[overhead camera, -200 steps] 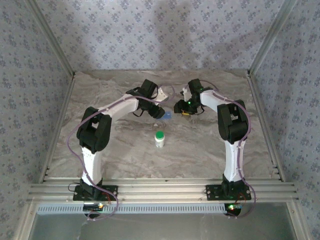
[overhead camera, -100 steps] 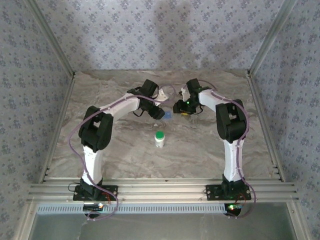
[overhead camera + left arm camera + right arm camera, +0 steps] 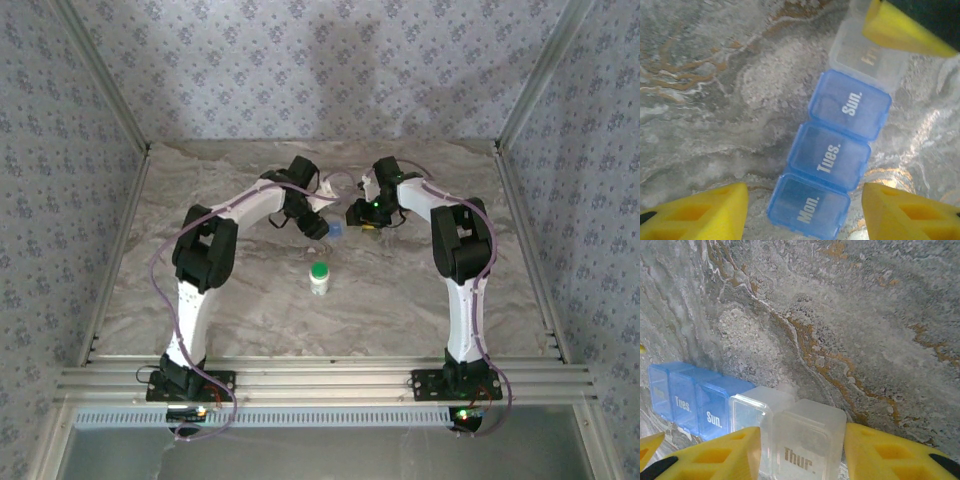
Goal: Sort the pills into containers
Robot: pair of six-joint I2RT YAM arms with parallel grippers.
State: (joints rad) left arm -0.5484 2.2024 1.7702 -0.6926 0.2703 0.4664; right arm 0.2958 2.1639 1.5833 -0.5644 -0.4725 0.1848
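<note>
A weekly pill organizer [image 3: 336,230] lies flat on the marble table between both grippers. In the left wrist view its blue lids [image 3: 840,150] read Mon., Tues. and Sun., followed by a clear cell; all lids are closed. My left gripper [image 3: 805,215] is open and straddles the Mon. end with a gap on each side, shown from above as the left gripper [image 3: 322,226]. My right gripper [image 3: 802,455] holds the clear Thur. cell [image 3: 807,450] of the organizer, a yellow finger pressed against each side. One right finger [image 3: 900,30] reaches into the left wrist view. A white pill bottle [image 3: 319,277] with a green cap stands upright nearer the arm bases.
Patterned walls and aluminium rails [image 3: 110,250] enclose the marble table [image 3: 250,310]. Open room lies at the left, the right and in front of the bottle. The two wrists sit very close together over the organizer.
The left arm's elbow and upper link have swung right and toward the back, while its gripper stayed at the organizer's blue end. The right arm has hardly moved.
</note>
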